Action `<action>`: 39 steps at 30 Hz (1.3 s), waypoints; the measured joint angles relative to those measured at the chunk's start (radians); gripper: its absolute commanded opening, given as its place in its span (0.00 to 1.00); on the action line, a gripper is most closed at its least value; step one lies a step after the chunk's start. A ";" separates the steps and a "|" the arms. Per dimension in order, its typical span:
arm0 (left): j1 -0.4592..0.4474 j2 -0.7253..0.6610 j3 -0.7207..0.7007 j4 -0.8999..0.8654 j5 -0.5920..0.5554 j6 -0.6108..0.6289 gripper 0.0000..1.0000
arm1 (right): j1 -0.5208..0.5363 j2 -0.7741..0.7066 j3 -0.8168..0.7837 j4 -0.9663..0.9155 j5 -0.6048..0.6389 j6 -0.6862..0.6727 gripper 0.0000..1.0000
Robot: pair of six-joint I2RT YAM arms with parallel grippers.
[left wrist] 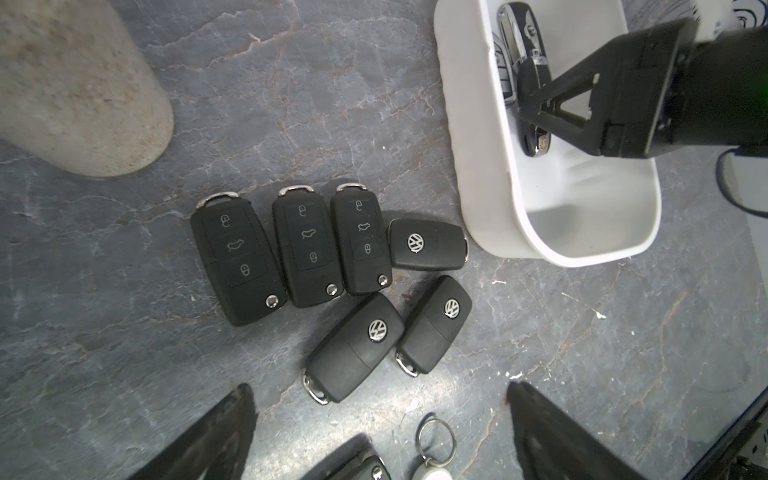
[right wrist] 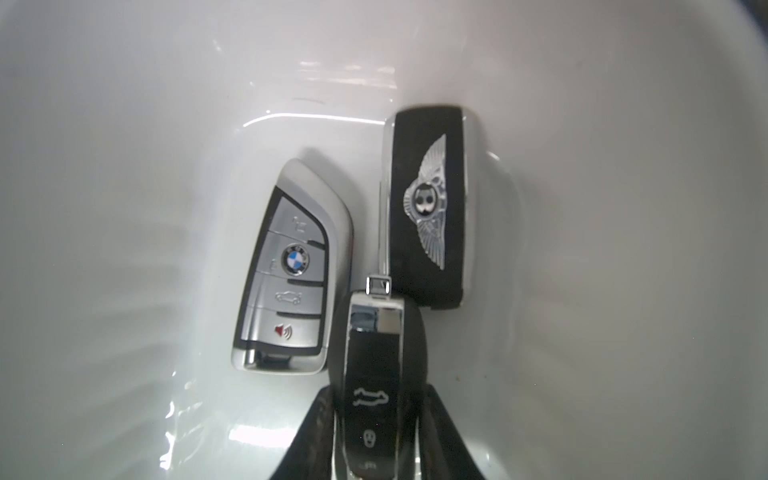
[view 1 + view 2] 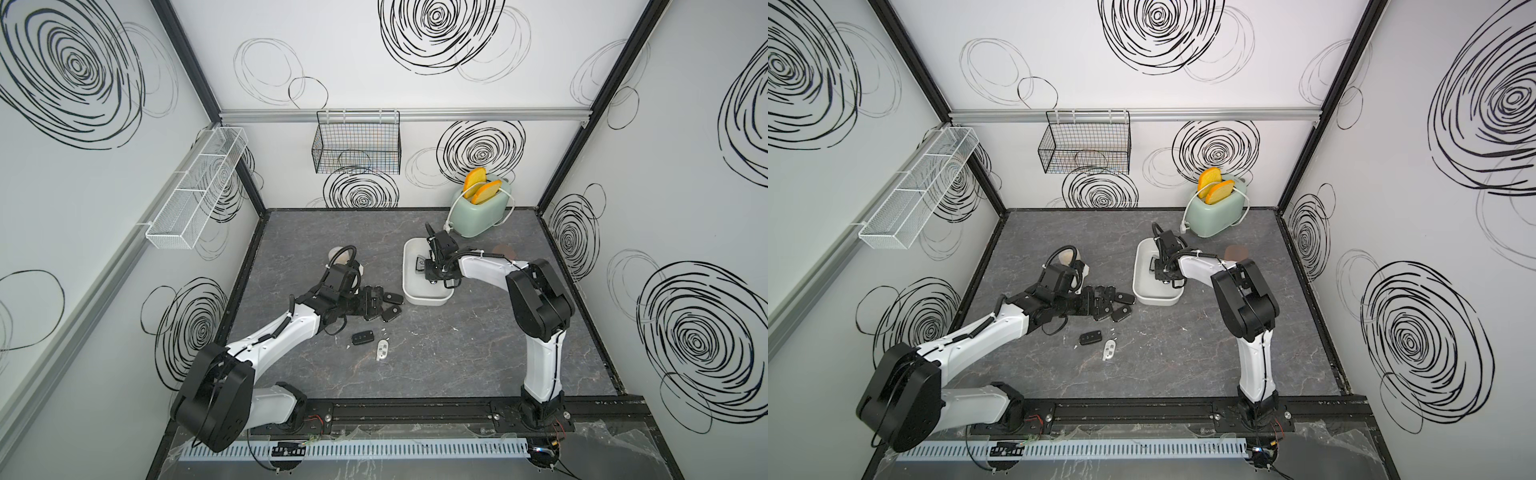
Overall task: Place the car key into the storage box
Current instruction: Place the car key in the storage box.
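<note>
The left arm stretches forward and low, its tool [image 1: 379, 388] pointing down with jaws spread wide. The right arm bends at the elbow and reaches leftward, its tool [image 2: 378, 392] tipped down, jaws clamped on a car key [image 2: 374, 353].

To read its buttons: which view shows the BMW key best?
The right wrist view: the BMW key lies face up and large. The left wrist view shows only part of it; both top views show it tiny.

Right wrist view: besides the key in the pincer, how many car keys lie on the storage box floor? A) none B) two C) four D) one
B: a silver BMW key and a black winged-emblem key lie there, beyond the held key in the right pincer.
</note>
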 measured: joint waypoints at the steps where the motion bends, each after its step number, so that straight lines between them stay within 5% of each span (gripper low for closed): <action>1: 0.000 0.000 0.000 0.002 -0.002 0.000 0.98 | 0.000 0.002 0.003 -0.001 0.003 0.003 0.32; 7: 0.000 0.000 0.000 0.005 -0.011 0.000 0.98 | 0.001 0.005 0.004 -0.001 0.010 0.024 0.33; 12: 0.000 0.000 0.000 0.006 -0.013 0.000 0.98 | 0.000 0.017 0.003 -0.003 0.022 0.043 0.46; 22: -0.013 0.000 -0.001 0.006 -0.027 0.001 0.98 | 0.007 -0.011 0.002 -0.005 0.033 0.048 0.57; 27: -0.013 0.000 -0.002 -0.007 -0.037 0.001 0.98 | 0.016 -0.110 -0.018 0.008 0.020 0.044 0.68; 33: -0.015 -0.008 -0.002 -0.076 -0.050 0.027 0.98 | 0.026 -0.286 -0.122 0.093 -0.046 0.039 0.99; 39: -0.021 -0.031 0.002 -0.164 -0.061 0.048 0.98 | 0.033 -0.422 -0.229 0.167 -0.138 0.017 0.99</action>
